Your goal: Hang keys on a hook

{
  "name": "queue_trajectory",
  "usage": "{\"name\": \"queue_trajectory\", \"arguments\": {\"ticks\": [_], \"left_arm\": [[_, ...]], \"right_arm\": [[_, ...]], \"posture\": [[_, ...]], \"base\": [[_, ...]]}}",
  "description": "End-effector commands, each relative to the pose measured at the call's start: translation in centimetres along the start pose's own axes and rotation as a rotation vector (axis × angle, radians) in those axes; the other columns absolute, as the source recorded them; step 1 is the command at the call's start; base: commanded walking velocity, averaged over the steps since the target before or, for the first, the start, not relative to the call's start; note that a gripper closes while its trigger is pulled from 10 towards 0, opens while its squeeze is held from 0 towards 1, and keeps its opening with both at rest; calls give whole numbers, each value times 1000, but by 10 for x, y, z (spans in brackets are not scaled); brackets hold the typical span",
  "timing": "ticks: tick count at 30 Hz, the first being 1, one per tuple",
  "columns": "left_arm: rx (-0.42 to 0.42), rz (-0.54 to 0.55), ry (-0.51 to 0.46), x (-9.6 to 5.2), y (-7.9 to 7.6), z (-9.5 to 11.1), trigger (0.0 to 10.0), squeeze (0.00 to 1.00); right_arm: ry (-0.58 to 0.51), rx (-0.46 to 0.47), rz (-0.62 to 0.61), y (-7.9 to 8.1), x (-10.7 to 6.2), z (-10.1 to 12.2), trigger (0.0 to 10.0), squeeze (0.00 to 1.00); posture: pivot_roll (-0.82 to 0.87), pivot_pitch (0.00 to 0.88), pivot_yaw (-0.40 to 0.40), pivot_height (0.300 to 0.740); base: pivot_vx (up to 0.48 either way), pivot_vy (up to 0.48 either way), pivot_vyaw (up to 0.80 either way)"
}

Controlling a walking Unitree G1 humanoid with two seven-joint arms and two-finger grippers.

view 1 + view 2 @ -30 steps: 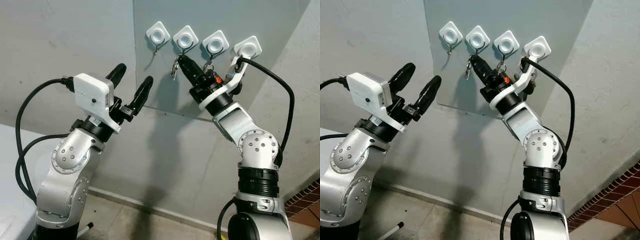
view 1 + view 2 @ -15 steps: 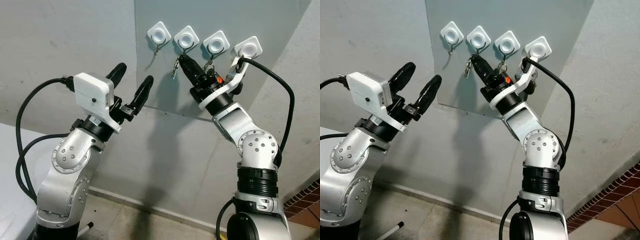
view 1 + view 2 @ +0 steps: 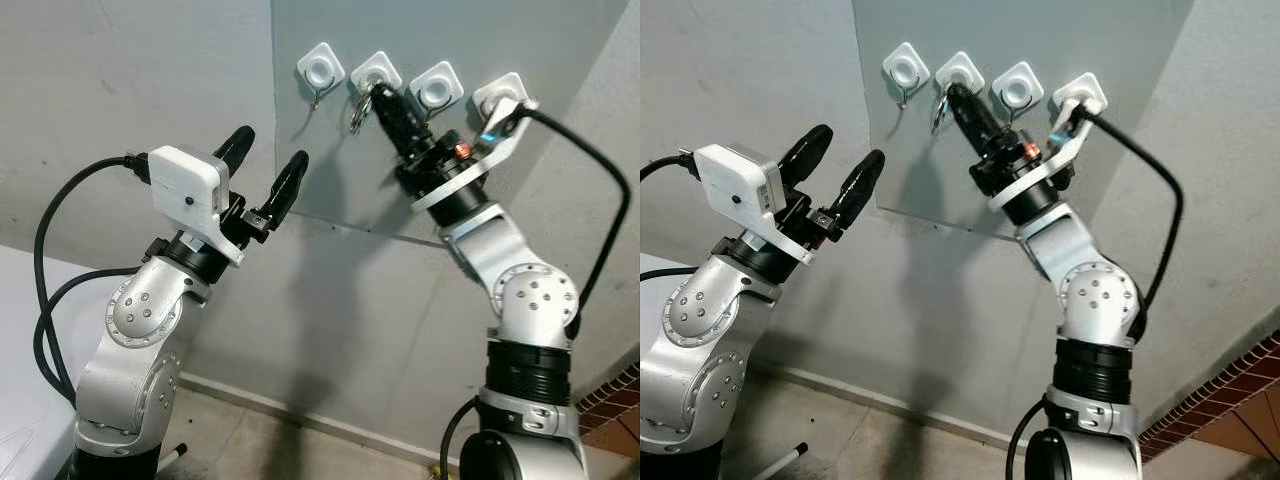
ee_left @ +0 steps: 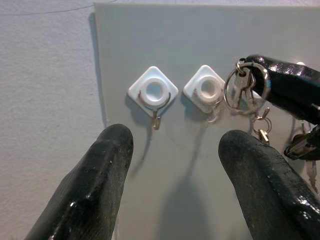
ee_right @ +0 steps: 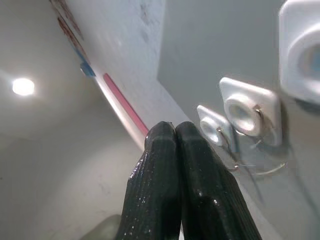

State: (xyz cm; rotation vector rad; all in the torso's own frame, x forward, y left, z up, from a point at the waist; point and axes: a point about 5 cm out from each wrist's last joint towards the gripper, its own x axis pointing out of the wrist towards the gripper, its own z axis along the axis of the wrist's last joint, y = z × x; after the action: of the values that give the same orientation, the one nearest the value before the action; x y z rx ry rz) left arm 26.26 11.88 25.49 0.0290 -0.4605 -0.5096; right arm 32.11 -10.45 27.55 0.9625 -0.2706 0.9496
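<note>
Grey plaster wall fills the background, with a smooth grey panel [image 3: 330,150] fixed to it that carries four white diamond-shaped hook mounts in a row, each with a small wire hook below its round centre. The right gripper [image 3: 382,95] reaches up to the second hook [image 4: 214,114] from the robot's left, its two black fingers pressed together on the keys [image 4: 246,89]; the key ring stands at the fingertips just beside that hook's mount [image 3: 376,72], and whether the ring already sits over the wire cannot be told. A smaller ring and a key dangle from the third hook (seen best from the left wrist). The first hook [image 4: 156,119] on the row's left end hangs bare. The left gripper [image 3: 268,165] is held lower and off to the left of the panel, pointing up toward the hooks, its fingers [image 4: 95,187] spread well apart and touching nothing. A black cable [image 3: 590,190] loops from the right wrist past the fourth mount [image 3: 497,93].
</note>
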Motion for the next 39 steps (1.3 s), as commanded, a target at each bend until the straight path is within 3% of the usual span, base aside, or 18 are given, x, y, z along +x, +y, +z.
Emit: {"name": "queue_trajectory", "arguments": {"ticks": [1,5,11,13,28,39], "left_arm": [[9,-10,-23,1,-3,6,10000,0],[8,-9,-24,1,-3,6,10000,0],[10,-5,-22,0,-2,7,10000,0],[10,-4,-20,0,-2,6,10000,0],[7,0,-18,-1,-2,6,10000,0],[3,3,-19,0,-3,6,10000,0]], "right_arm": [[-20,1,-10,1,3,5,10000,0],[-35,15,-48,-4,3,7,10000,0],[26,29,-105,-10,3,0,10000,0],[58,-18,-136,-13,3,-3,10000,0],[48,-21,-146,-12,6,1,10000,0],[71,-59,-131,-4,22,3,10000,0]], "posture": [[-43,0,-62,732],[-41,0,-64,732],[-40,0,-65,732],[-41,0,-65,732],[-41,2,-67,732],[-41,12,-74,732]], "base": [[0,0,0],[0,0,0],[0,0,0],[0,0,0],[0,0,0],[0,0,0]]}}
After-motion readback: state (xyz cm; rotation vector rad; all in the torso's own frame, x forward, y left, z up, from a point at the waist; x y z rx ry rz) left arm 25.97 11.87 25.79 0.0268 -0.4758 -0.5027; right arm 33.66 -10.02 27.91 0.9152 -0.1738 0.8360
